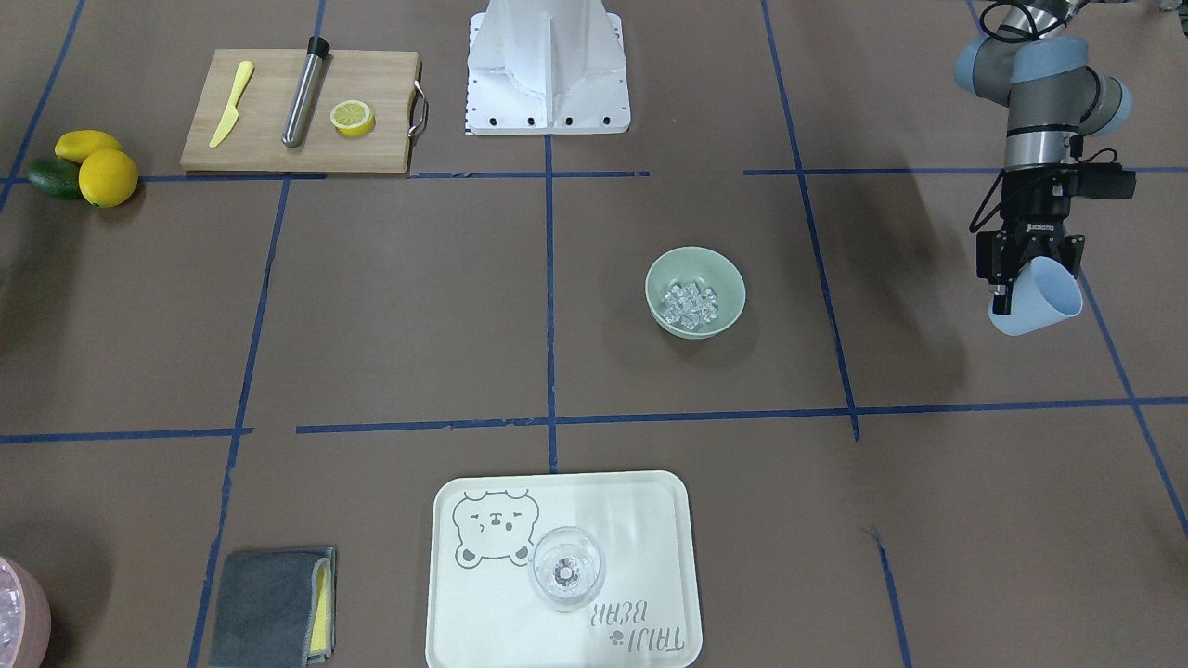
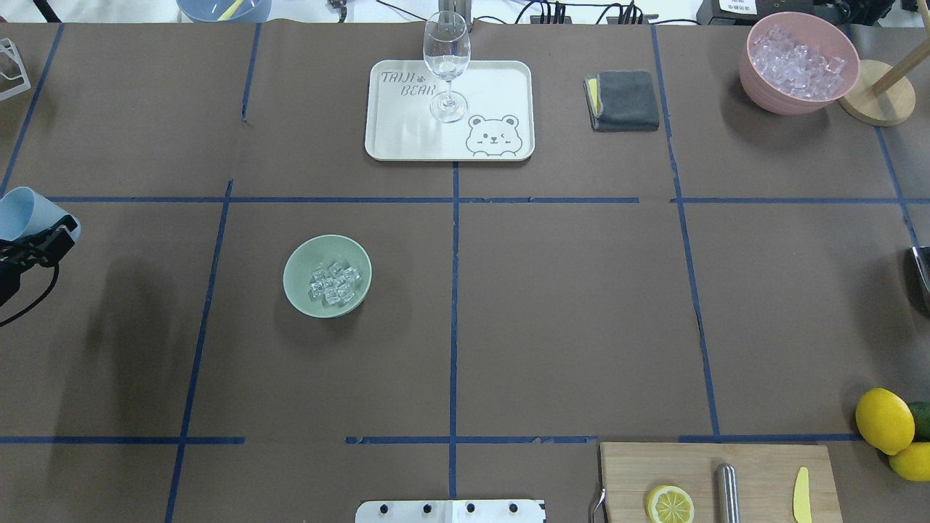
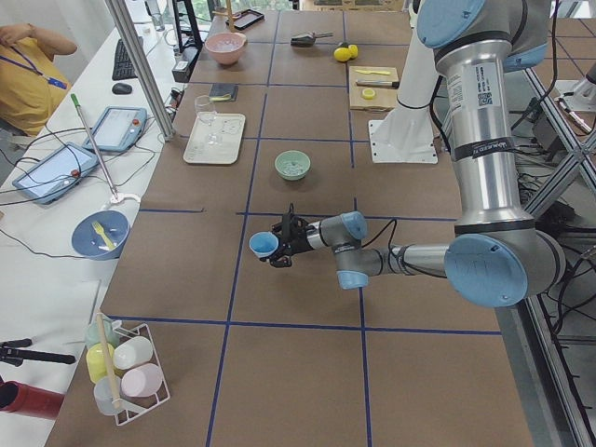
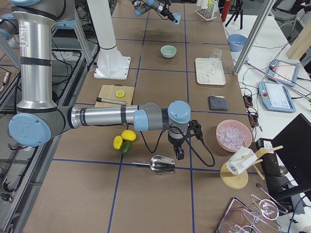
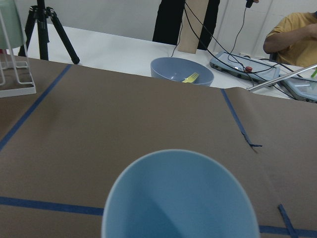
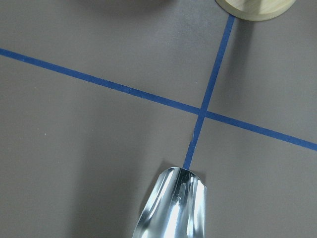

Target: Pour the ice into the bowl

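Note:
The pale green bowl [image 1: 664, 269] stands on the brown table, left of centre in the overhead view [image 2: 298, 265]. A small heap of clear ice [image 1: 691, 304] lies inside it, also seen from overhead [image 2: 334, 283]. My left gripper [image 1: 1021, 278] is shut on a light blue cup [image 1: 1044, 297], held tilted above the table well to the bowl's side, at the overhead view's left edge [image 2: 22, 211]. The cup [image 5: 178, 198] looks empty inside. My right gripper [image 4: 179, 154] is far off by a metal scoop [image 4: 163, 165]. It is open.
A pink bowl of ice [image 2: 799, 65], a grey cloth [image 2: 625, 100] and a white tray [image 2: 501, 80] with a wine glass [image 2: 446, 58] stand along the far side. A cutting board [image 2: 755, 465] and lemons [image 2: 883, 420] are near the robot's right.

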### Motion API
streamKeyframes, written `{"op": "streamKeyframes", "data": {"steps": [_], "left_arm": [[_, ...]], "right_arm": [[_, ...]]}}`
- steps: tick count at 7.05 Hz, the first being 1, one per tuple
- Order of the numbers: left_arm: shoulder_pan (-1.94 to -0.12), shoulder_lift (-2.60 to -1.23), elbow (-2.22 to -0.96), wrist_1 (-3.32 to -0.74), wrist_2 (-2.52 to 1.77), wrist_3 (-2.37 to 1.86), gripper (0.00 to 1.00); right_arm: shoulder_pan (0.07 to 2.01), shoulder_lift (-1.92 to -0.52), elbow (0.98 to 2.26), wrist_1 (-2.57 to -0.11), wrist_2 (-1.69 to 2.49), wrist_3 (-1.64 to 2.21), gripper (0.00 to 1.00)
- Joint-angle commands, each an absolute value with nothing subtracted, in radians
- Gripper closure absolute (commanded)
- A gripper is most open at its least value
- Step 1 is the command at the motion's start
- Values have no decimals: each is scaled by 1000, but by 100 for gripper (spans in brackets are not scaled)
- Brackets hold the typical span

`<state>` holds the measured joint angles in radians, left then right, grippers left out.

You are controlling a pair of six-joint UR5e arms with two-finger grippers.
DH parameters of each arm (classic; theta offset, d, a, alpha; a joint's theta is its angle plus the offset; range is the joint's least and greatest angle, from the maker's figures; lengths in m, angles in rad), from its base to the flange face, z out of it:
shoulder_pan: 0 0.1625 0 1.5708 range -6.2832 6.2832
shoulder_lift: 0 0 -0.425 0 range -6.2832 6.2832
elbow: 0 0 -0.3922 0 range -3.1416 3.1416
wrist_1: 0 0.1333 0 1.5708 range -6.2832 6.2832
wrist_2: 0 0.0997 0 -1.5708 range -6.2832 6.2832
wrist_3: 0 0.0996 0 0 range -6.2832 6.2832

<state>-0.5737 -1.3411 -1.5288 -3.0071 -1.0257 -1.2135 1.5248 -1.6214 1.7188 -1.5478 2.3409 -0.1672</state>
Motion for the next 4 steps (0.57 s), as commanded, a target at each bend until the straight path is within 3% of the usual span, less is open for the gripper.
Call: {"op": "streamKeyframes", "data": {"steps": [1, 4], "left_arm": [[-502, -1341, -1506, -3007, -1005, -1209, 100], [-427, -1339, -1482, -3005, -938, -1203, 100]], "right_arm": [[1525, -1623, 1717, -1534, 2341, -164, 0], [1526, -1631, 1718, -1526, 2341, -161, 0]]}}
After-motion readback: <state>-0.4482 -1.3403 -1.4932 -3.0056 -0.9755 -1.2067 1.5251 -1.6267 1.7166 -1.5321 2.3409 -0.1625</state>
